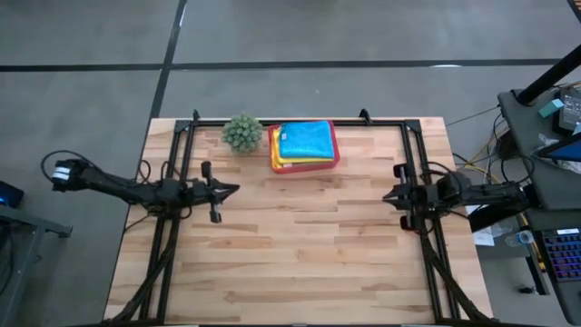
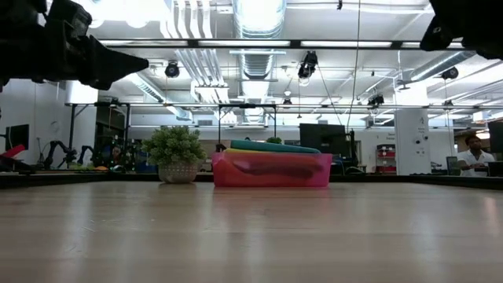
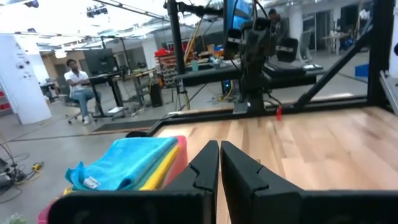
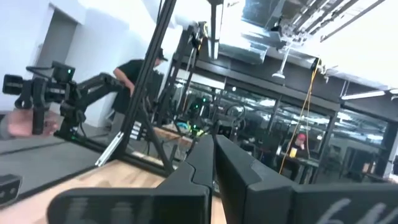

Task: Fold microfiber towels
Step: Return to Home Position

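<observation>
Soft folded microfiber towels [image 1: 306, 139] (teal topmost) stacked in shallow pink plastic tray [image 1: 305, 167]. Over opposite sides of wood-plank table [image 1: 309, 245]: left gripper [image 1: 232, 189], right gripper [image 1: 388, 194], fingers pressed together on each.

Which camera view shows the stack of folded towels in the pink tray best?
The high view: it looks down on the whole towel stack in the pink tray, blue on top, yellow and orange beneath. The low view shows only its side edge; the left wrist view, one blue and yellow corner; the right wrist view, nothing.
</observation>
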Available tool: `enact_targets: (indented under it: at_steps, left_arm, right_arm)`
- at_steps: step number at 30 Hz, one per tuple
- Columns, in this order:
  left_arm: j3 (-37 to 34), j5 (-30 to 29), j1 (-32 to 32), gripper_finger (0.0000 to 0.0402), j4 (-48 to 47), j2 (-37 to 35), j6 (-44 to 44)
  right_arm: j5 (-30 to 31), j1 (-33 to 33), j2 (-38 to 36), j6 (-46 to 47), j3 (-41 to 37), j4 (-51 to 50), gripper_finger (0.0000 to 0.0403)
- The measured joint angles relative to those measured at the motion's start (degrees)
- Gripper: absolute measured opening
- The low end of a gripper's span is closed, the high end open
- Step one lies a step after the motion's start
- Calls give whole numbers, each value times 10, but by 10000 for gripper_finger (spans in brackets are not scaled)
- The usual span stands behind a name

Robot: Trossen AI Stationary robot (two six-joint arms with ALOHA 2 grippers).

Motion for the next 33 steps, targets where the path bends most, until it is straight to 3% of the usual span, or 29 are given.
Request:
enact_targets:
  at_steps: [14, 22, 26, 29, 33]
  left_arm:
    - [0, 0, 0, 3, -1, 82, 1]
    - [0, 0, 0, 3, 1, 151, 1]
    - [0, 0, 0, 3, 1, 188, 2]
    - [0, 0, 0, 3, 0, 217, 91]
    - [0, -2, 0, 3, 12, 255, 149]
  right_arm:
    - [6, 0, -14, -30, 13, -32, 8]
    - [30, 0, -12, 26, 96, -209, 8]
    - [-6, 0, -13, 17, 142, -276, 8]
    - [-63, 1, -14, -31, 154, -262, 8]
    - [-65, 0, -14, -71, 148, -212, 8]
